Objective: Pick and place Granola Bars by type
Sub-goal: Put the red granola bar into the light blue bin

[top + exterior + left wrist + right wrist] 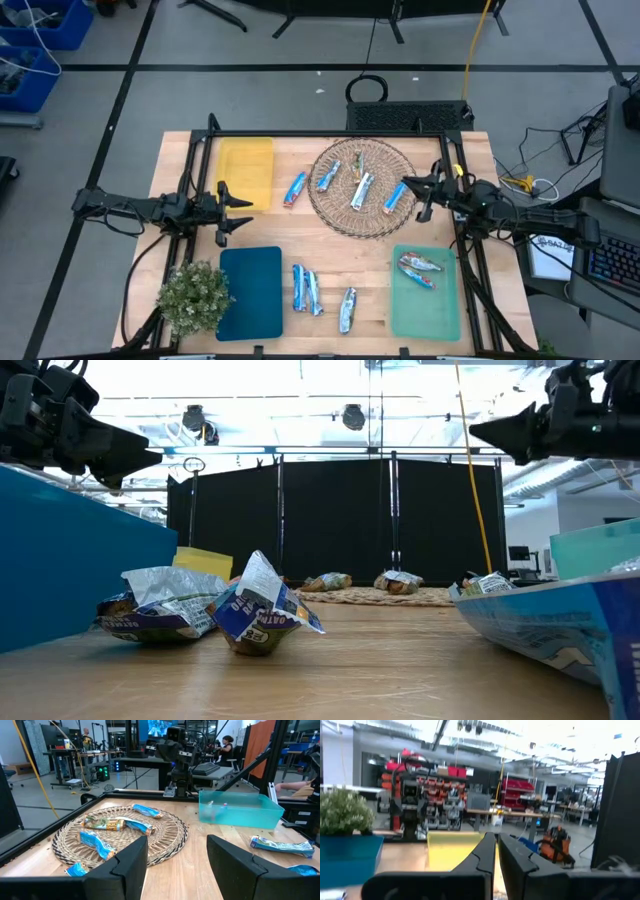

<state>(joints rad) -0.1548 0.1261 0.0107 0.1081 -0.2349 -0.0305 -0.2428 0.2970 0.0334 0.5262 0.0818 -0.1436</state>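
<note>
Several blue-and-silver Granola Bars (361, 190) lie in the round wicker basket (340, 215) at the far middle. One bar (295, 188) rests on the wood between the basket and the yellow mat (246, 172). Three bars (306, 290) lie near the front edge, and two with red (420, 268) lie on the green mat (425, 305). My left gripper (240, 212) stands open at the table's left, level, aimed at the basket (120, 832), with nothing between its fingers. My right gripper (410, 187) is shut and empty, raised by the basket's right rim.
A teal mat (250, 292) lies at the front left with a small potted plant (193, 297) beside it. A black frame (330, 133) runs round the table's edges. Bare wood shows between the mats and the basket.
</note>
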